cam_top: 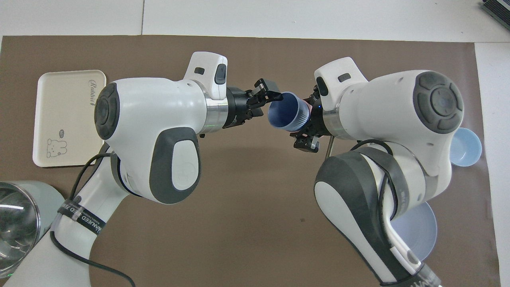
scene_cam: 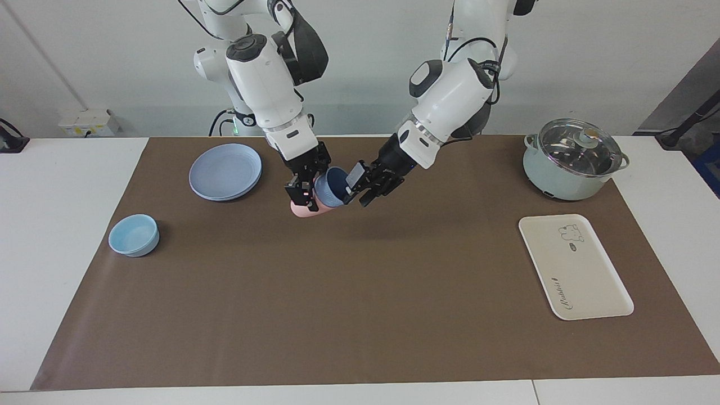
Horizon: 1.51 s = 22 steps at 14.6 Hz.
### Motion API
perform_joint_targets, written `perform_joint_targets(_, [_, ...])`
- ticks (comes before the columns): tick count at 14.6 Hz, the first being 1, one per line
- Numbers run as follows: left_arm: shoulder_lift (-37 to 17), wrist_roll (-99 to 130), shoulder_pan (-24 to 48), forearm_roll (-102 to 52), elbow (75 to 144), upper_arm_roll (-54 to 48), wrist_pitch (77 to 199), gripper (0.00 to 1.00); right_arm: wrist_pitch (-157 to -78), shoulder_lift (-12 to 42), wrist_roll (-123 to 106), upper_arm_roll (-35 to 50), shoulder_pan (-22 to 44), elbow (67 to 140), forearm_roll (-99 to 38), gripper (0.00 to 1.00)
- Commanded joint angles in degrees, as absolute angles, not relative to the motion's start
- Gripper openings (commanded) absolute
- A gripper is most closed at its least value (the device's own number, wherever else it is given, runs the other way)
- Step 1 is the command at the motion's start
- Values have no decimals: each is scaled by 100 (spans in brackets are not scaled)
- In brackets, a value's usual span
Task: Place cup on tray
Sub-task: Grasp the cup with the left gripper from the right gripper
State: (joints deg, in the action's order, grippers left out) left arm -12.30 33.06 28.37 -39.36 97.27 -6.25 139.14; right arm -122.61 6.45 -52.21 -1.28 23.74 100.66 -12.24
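Cup [scene_cam: 332, 188] sits nested in a pink cup [scene_cam: 304, 210], clamped aloft by the right gripper [scene_cam: 304, 191]; the left gripper [scene_cam: 360, 188], jaws parted, reaches its rim; tray [scene_cam: 585, 281] awaits, well apart

Above the middle of the mat [scene_cam: 360, 292], the cup [scene_cam: 332, 188] sits nested in a second cup [scene_cam: 304, 209], both tilted and held up between the right gripper [scene_cam: 304, 191] and the left gripper [scene_cam: 360, 188]. The left gripper seems to touch the cup's rim. The tray [scene_cam: 585, 281] lies flat toward the left arm's end, with a lidded pot [scene_cam: 574, 160] nearer the robots. A plate [scene_cam: 225, 171] and a bowl [scene_cam: 134, 235] lie toward the right arm's end, the plate nearer the robots.
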Motion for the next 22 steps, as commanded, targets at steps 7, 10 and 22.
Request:
perform_joint_targets(7, [-1063, 3067, 2909, -3973, 9896, -527, 13447, 12, -12296, 501, -5089, -114, 2373, 10160, -1090, 0])
perform_joint_targets(10, [-1063, 3067, 2865, -3946, 9853, -519, 13298, 0, -12305, 501, -5089, -114, 2373, 10160, -1099, 0])
perform_joint_targets(22, [-1582, 3068, 1768, -3229, 8324, -475, 11718, 0, -12313, 414, -5054, -140, 2294, 10107, -1116, 0])
